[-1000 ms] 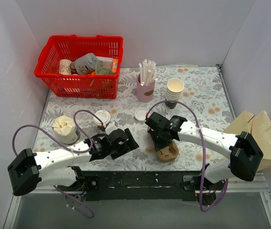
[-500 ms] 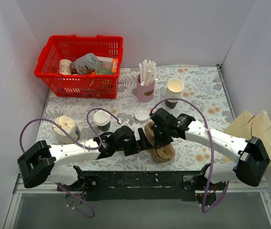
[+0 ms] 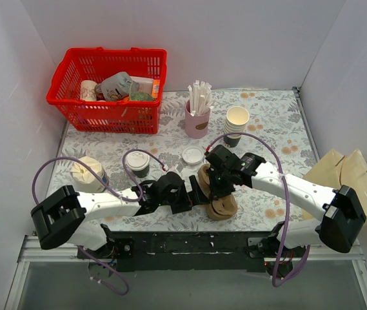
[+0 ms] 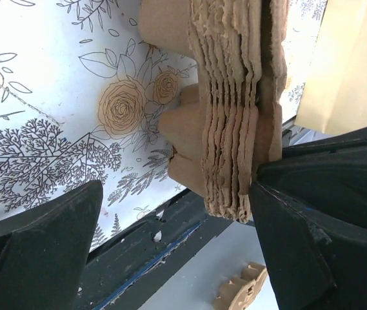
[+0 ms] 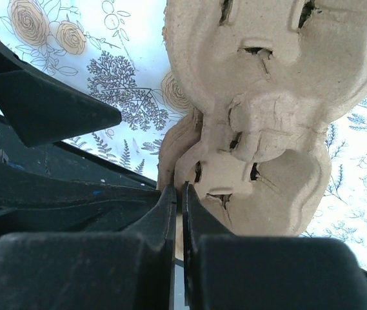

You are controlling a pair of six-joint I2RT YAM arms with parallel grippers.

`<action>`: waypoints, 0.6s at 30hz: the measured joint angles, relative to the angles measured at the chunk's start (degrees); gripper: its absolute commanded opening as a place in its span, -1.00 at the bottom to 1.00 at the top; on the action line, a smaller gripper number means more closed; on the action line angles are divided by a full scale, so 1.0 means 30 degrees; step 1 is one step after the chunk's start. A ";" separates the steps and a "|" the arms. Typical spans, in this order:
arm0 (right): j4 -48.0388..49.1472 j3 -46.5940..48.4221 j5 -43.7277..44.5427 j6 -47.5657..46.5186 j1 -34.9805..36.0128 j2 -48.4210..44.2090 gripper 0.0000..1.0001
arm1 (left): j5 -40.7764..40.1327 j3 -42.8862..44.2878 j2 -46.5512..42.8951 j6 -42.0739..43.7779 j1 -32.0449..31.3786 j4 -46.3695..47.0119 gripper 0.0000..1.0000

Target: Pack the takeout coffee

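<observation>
Getting cardboard carrier ready near front edge of worktop (image 3: 280,132). Holding right gripper shut at edge of carrier stack (image 4: 235,129). Holding left gripper (image 4: 177,234) wide open around stack. Leaving coffee cup (image 3: 137,161) standing left of middle, untouched. Next, likely: close left, pull one carrier free.

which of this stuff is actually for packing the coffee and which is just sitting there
For the job: takeout coffee, pulp cup carriers at the right gripper, open left gripper around them, probably the paper bag.
Lying about: red basket, pink cup of sticks, cream cup stack, loose white lid.
</observation>
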 measured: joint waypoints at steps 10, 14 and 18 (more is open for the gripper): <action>0.0306 0.0000 -0.0648 0.0423 -0.0299 0.0000 -0.97 | 0.0007 -0.1078 -0.0539 -0.0226 -0.0007 0.0699 0.96; 0.0058 0.0000 -0.0219 0.0393 -0.0379 0.0000 -0.97 | 0.0066 -0.0066 0.0495 -0.0058 -0.0007 0.0182 0.96; -0.0066 0.0000 -0.0066 0.0539 -0.0408 0.0000 -0.97 | 0.0066 0.0044 0.0197 0.0015 -0.0007 -0.0211 0.96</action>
